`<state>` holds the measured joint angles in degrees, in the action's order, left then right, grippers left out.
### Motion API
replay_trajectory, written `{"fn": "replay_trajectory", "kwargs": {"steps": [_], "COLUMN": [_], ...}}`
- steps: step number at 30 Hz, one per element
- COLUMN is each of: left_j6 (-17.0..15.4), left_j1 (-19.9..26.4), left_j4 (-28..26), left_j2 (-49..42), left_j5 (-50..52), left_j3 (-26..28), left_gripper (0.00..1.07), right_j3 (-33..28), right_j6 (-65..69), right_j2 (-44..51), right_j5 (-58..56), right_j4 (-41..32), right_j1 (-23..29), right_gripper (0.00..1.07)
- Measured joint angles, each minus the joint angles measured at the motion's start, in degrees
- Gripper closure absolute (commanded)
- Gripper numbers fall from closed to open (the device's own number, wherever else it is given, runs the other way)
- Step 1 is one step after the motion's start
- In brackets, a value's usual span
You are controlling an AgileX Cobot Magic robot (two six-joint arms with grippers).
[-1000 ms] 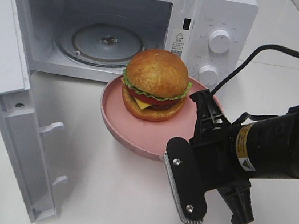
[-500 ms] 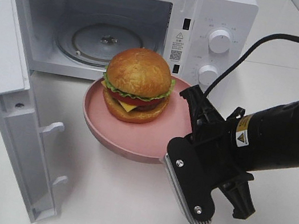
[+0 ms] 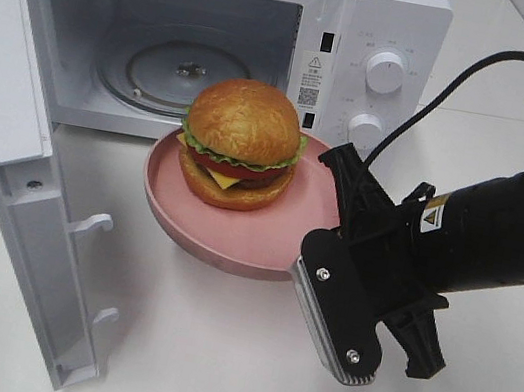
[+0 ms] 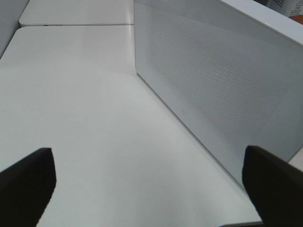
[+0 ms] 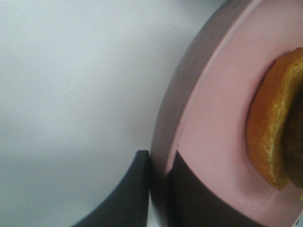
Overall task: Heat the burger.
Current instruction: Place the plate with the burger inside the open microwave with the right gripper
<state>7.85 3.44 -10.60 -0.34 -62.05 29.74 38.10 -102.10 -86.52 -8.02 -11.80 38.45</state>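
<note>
Burger (image 3: 241,142) sits on the pink plate (image 3: 234,237) in front of the open microwave (image 3: 392,36). My right hand (image 5: 158,189) is pinched tight on the plate's rim; my left hand (image 4: 151,184) gapes wide, holding nothing, over the desk (image 4: 94,118).

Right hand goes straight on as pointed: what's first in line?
Right hand grips the pink plate, so the burger rides along. Next in line: the open microwave cavity; sill clearance unclear.

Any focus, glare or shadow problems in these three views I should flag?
Exterior high: sharp, evenly lit, small highlights on the burger, soft shadow under the pink plate. Right wrist: very close, plate rim and bun soft. Left wrist: microwave wall clear, the fingers dark and blurred.
</note>
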Motion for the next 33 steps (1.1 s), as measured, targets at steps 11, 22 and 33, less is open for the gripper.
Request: {"fn": "replay_trajectory", "kwargs": {"steps": [11,22,33], "left_j6": [0.0,0.0,0.0], "left_j1": [0.0,0.0,0.0], "left_j4": [0.0,0.0,0.0], "left_j2": [0.0,0.0,0.0], "left_j5": [0.0,0.0,0.0], "left_j3": [0.0,0.0,0.0], "left_gripper": [0.07,0.07,0.07], "right_j3": [3.7,8.5,15.4], "right_j6": [3.7,4.8,4.8], "right_j2": [-0.1,-2.2,-7.6], "right_j5": [-3.0,-7.3,-9.3], "right_j4": [4.8,5.3,5.8], "right_j1": [0.0,0.0,0.0], "right_gripper": [1.07,1.07,1.07]}}
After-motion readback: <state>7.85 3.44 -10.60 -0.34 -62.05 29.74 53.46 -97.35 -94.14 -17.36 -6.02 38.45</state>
